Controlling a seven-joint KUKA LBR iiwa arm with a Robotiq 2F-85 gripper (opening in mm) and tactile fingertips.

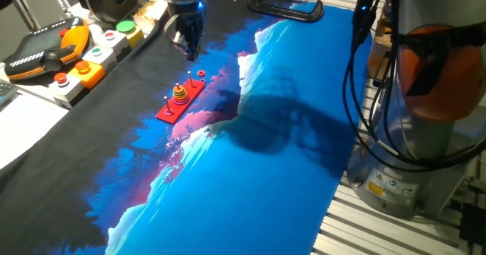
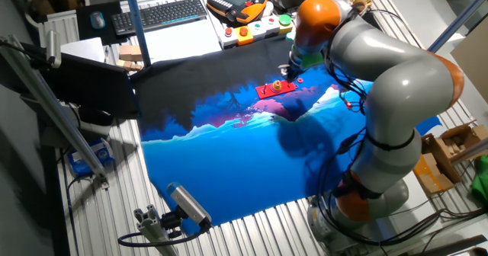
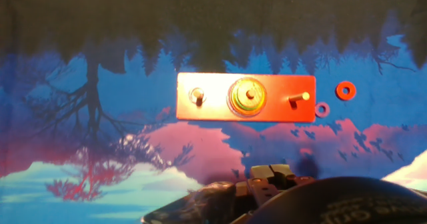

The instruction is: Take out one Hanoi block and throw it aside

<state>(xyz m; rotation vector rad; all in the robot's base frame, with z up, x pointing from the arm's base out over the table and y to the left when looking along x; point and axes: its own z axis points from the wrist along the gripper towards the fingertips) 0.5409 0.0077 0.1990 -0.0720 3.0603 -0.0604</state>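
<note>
— Blue-and-black landscape cloth covers the table. What sits left of the jaws?

— From the hand view, the red peg board lies ahead of the jaws, a peg with a small ring at its left end, then a stack of rings on the middle peg.

— And further right?

— A bare peg, then a blue ring touching the board's end, and the Hanoi block flat on the cloth just beyond, ahead and right of the jaws.

— The fixed views?

— One shows the gripper hanging above the cloth, apart from the board. The jaws are shut.
</note>
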